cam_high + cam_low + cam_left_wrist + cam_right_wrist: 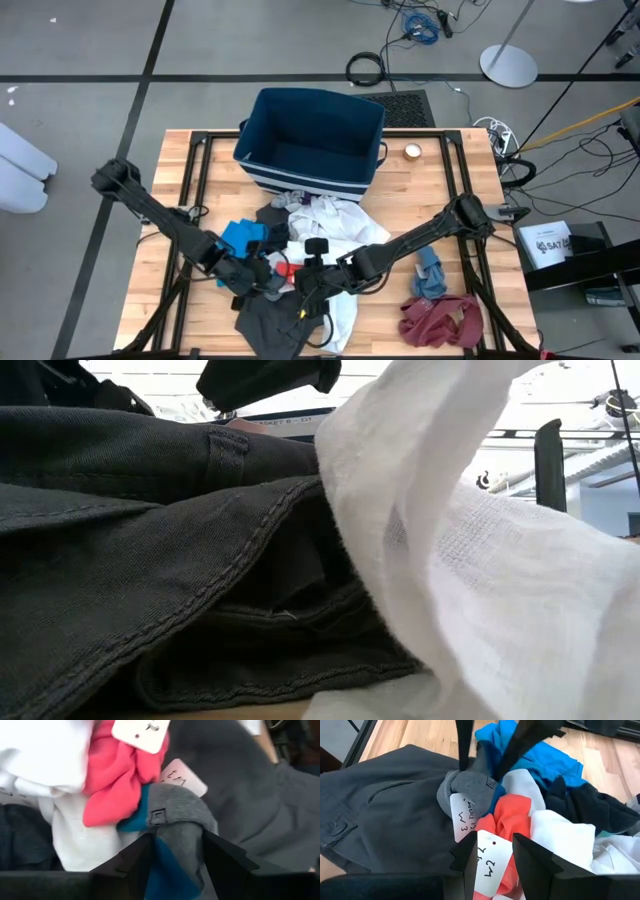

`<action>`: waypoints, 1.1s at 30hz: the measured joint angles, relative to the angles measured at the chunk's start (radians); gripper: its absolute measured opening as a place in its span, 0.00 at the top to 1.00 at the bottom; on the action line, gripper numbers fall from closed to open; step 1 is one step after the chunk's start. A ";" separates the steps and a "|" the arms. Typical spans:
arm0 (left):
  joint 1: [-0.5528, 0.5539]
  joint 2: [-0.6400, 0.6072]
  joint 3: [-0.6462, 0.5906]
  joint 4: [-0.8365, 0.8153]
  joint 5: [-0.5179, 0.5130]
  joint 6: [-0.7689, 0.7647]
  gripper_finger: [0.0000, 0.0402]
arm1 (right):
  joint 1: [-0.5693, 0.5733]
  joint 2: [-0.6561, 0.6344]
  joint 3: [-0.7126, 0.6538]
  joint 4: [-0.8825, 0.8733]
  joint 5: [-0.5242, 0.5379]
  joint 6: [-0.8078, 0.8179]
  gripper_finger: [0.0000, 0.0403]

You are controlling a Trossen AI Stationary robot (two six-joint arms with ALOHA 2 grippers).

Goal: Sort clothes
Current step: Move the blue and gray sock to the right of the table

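At lower centre of the high view, a grey-and-blue knit sock (175, 815) is between the closing fingers of the left tool (175, 852) and a red garment's white paper tag (489, 860) below the part-open fingers of the right tool (490, 857), seemingly to separate tangled items on the counter (200, 150).

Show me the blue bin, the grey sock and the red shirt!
blue bin (262, 128): high view, on its left wall.
grey sock (175, 812): left wrist view, on the bunched cuff above the fingers.
red shirt (507, 827): right wrist view, on its folded middle.

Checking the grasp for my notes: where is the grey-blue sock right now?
The sock sits between the closing fingers of the left pincer, front-centre of the table in the high view, beside the red top.
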 joint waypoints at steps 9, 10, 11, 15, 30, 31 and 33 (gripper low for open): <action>0.012 0.009 0.015 -0.006 0.019 -0.005 0.95 | 0.004 0.000 0.000 -0.001 0.000 -0.015 0.72; 0.012 0.007 0.025 -0.011 0.028 -0.004 0.96 | 0.006 0.000 0.000 0.000 0.001 -0.025 0.72; 0.011 0.004 0.037 -0.020 0.034 0.001 0.96 | 0.009 0.000 0.000 0.001 0.003 -0.036 0.72; -0.002 -0.036 0.095 -0.055 0.033 0.036 0.97 | 0.027 0.000 0.000 0.040 0.029 -0.085 0.72; -0.023 -0.139 0.141 -0.032 -0.022 0.147 0.98 | 0.119 -0.007 -0.002 0.221 0.346 -0.351 0.72; -0.024 -0.136 0.141 -0.045 -0.022 0.135 0.98 | 0.127 -0.012 -0.002 0.209 0.384 -0.359 0.72; -0.024 -0.134 0.140 -0.057 -0.021 0.126 0.98 | 0.141 -0.024 -0.002 0.196 0.415 -0.364 0.72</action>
